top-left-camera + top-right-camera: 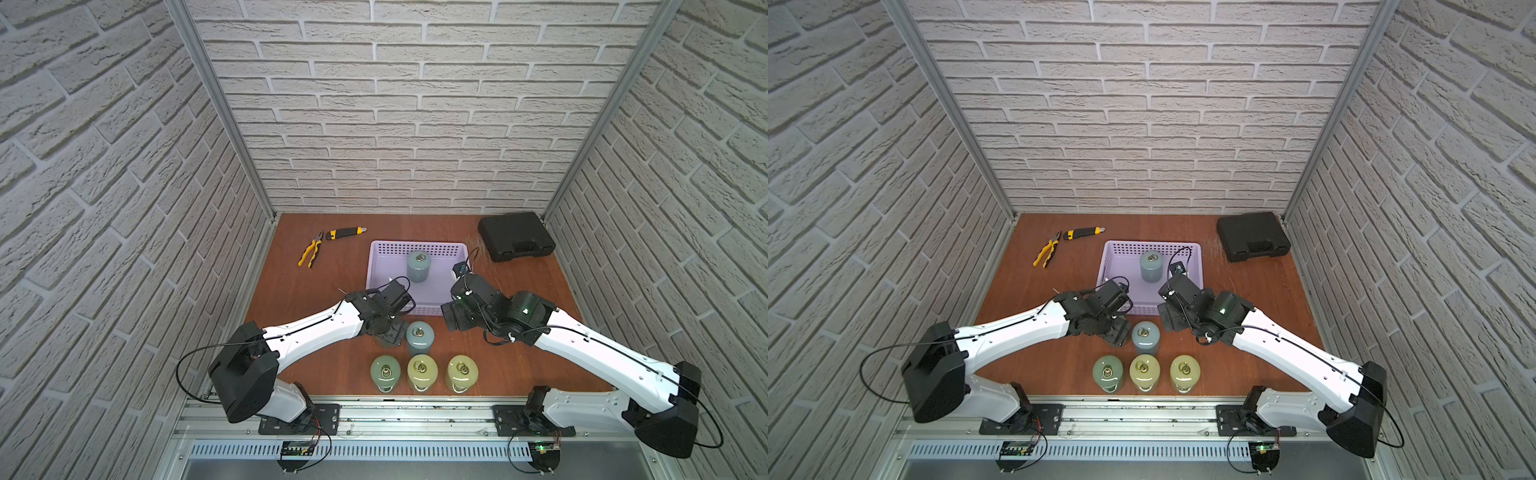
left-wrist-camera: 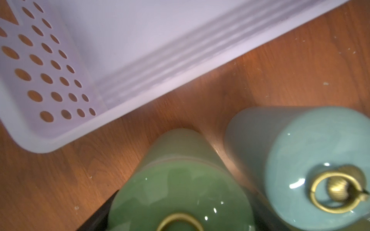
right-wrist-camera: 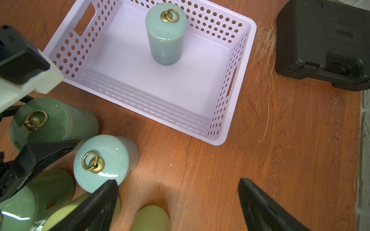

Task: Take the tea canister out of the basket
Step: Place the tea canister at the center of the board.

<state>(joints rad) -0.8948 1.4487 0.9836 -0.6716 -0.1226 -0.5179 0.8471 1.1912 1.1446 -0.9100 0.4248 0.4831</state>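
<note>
One blue-grey tea canister (image 1: pixel 417 266) with a brass ring stands upright in the lavender basket (image 1: pixel 419 248), towards its far wall; the right wrist view shows this tea canister (image 3: pixel 166 34) and the basket (image 3: pixel 218 32) too. My left gripper (image 1: pixel 390 334) is in front of the basket's near wall, shut wide on a green canister (image 2: pixel 180 190) that stands on the table. My right gripper (image 3: pixel 178 181) hangs open over bare wood by the basket's near right corner, holding nothing.
A blue-grey canister (image 1: pixel 419 336) stands right beside the held one. In front of them is a row of one green (image 1: pixel 385 372) and two yellow-green canisters (image 1: pixel 422 372). Pliers (image 1: pixel 311 249) and a utility knife (image 1: pixel 345 232) lie far left. A black case (image 1: pixel 515 237) sits far right.
</note>
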